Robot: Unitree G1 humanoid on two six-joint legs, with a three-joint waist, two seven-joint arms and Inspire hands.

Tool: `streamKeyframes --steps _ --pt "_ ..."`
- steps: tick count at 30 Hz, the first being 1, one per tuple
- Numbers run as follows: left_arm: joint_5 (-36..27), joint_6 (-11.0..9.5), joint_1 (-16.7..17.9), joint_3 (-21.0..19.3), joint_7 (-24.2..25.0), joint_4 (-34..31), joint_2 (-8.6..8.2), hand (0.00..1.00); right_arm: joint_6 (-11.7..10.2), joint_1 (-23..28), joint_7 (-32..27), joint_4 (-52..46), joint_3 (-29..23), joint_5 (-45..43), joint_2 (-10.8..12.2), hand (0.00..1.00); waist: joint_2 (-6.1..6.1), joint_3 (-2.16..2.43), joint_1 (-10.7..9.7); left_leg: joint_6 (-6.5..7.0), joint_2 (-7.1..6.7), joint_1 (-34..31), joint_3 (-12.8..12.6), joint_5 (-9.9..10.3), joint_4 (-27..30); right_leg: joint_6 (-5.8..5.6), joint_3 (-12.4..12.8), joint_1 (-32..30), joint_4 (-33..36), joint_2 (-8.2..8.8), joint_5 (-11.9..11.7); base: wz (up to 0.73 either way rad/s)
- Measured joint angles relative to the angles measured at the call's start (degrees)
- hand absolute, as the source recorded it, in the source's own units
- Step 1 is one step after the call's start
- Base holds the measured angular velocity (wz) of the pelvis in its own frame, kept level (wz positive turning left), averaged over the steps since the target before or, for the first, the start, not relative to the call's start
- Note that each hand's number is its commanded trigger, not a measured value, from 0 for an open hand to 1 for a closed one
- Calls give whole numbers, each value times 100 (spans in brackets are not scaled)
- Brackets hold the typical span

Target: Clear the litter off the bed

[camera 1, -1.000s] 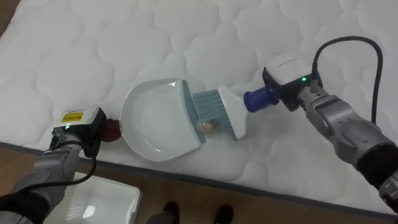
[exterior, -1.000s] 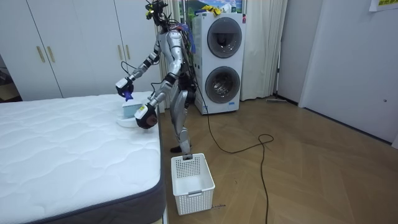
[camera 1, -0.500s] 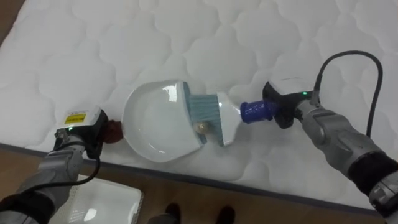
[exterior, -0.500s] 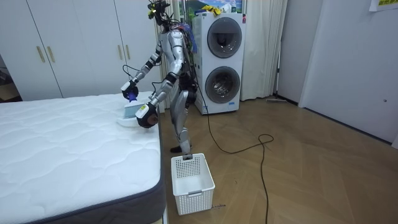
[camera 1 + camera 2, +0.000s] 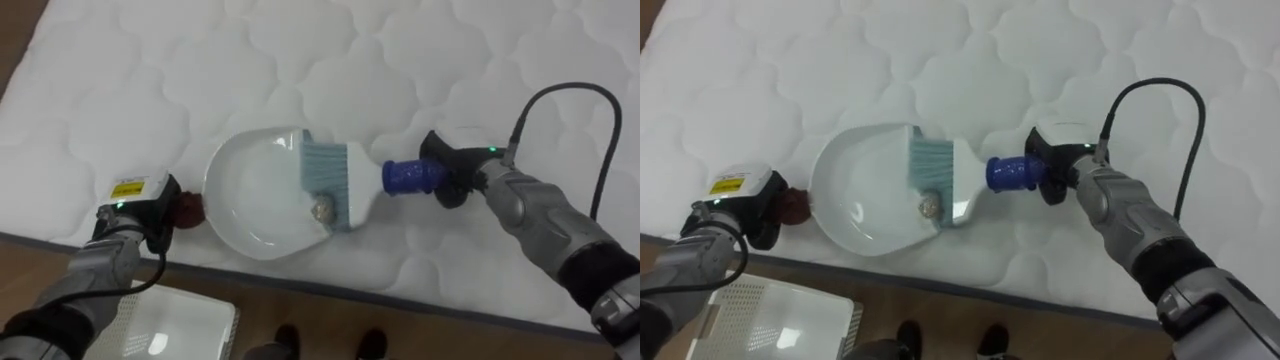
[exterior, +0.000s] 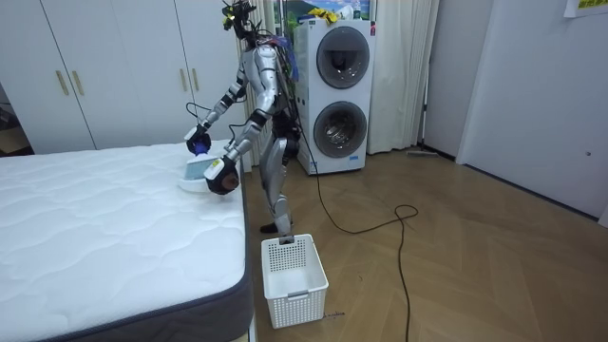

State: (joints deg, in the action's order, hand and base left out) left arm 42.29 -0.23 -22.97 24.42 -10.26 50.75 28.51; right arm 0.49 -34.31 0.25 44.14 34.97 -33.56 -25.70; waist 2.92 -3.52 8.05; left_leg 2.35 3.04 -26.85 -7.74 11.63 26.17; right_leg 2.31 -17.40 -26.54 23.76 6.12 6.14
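Brush point(image 5: 335, 182) axis: lay straight out from the dustpan point(image 5: 250, 195) mouth; right hand point(image 5: 457, 176) clasped its outer end.
Scrap point(image 5: 322, 208): sat at dustpan lip.
Left hand point(image 5: 138, 205): gripped dustpan's handle.

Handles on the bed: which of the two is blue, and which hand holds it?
The brush handle, in the right hand. The dustpan handle, in the left hand, is red.

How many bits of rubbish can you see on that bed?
1. A small pale ball sits at the mouth of the white dustpan, against the bristles of the brush. More could be hidden under it.
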Motion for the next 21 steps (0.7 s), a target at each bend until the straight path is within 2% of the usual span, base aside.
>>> streamKeyframes --steps 5,9,14,21 --pt "-1 -24 1 -3 0 0 -1 100 -91 0 1 -2 -40 3 98 100 8 -3 -6 1 -7 -1 -5 0 4 -1 7 0 -3 5 5 0" --pt "0 -95 1 -3 -1 0 -11 100 -245 0 6 -18 -40 59 121 100 17 -3 -8 21 -55 4 -2 -12 -10 -27 7 -6 21 54 43 2" --pt "-6 -143 2 -3 -1 1 -11 100 -308 0 5 -34 -42 283 130 100 60 0 -8 41 -98 3 -5 -24 -1 -41 14 -49 88 97 50 1" --pt "-7 -157 52 -12 4 2 -12 100 -359 1 89 -32 -73 492 219 100 61 -1 -36 40 -76 -13 -8 -22 15 -42 22 -59 89 83 50 0"
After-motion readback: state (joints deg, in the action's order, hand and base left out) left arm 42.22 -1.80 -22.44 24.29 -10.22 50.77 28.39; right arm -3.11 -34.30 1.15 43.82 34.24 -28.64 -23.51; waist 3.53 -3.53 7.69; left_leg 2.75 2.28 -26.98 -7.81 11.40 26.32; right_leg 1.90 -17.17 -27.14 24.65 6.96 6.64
